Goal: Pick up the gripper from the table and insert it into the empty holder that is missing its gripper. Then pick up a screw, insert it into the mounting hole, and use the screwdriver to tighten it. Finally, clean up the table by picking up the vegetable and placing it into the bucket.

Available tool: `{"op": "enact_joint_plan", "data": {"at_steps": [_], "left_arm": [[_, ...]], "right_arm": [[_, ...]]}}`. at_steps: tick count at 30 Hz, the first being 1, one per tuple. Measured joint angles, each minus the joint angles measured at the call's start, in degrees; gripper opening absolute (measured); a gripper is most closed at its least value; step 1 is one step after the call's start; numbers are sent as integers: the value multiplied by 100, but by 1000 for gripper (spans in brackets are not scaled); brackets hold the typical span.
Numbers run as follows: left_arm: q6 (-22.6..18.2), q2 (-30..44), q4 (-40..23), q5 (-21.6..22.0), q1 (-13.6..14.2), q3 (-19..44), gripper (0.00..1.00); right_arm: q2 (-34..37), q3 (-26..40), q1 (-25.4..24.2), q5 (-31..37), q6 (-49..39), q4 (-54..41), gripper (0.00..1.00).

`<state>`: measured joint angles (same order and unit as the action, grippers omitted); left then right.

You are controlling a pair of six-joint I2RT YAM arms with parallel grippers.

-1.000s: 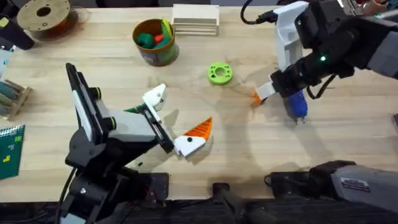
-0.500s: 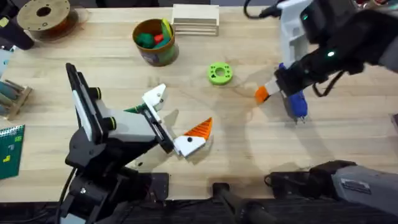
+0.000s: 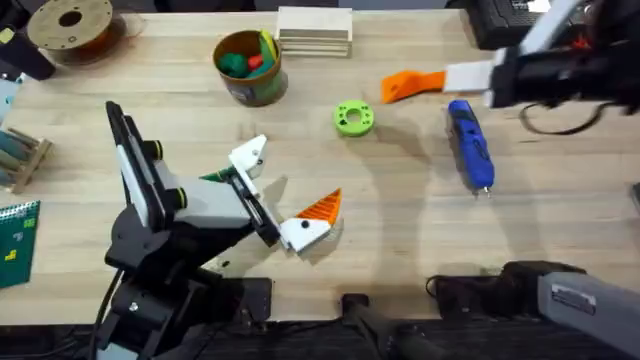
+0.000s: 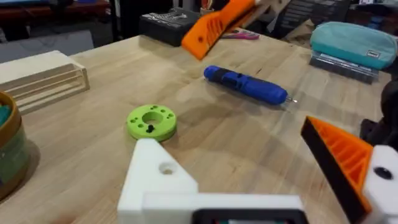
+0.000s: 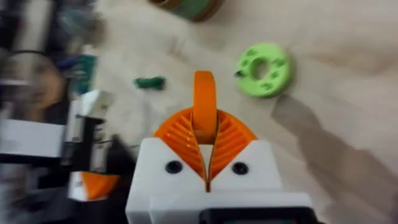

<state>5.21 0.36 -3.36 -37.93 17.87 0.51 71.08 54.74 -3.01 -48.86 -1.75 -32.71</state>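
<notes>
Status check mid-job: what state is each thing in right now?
Small orange ribbed plastic wedge: held, off the table.
Right gripper: shut on the wedge.
Left gripper: open.
White plastic finger base: wedge missing.
Blue pen-shaped screwdriver: lying on the table.
Olive-green tin bucket: upright.

Robotics workshop: wooden bench point(image 3: 400, 230), filament spool point(image 3: 72, 25) and green notebook beside the left arm point(image 3: 170, 215).
</notes>
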Motion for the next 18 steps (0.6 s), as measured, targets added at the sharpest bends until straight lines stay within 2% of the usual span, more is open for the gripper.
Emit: {"op": "enact_joint_plan", "data": {"at_steps": [5,9,14,18], "left_arm": [[0,0,0,-2,0,0,987],[0,0,0,-2,0,0,987],[0,0,0,-2,0,0,987],[0,0,0,-2,0,0,987]], "right_arm": [[989,-225,510,-1173,824,276,16],[1714,-236,1068,-2047,1456,1181,16],[2450,-236,1624,-2676,2508,2348,16],[2757,-238,1963,-2895,3205,2945,16]]}}
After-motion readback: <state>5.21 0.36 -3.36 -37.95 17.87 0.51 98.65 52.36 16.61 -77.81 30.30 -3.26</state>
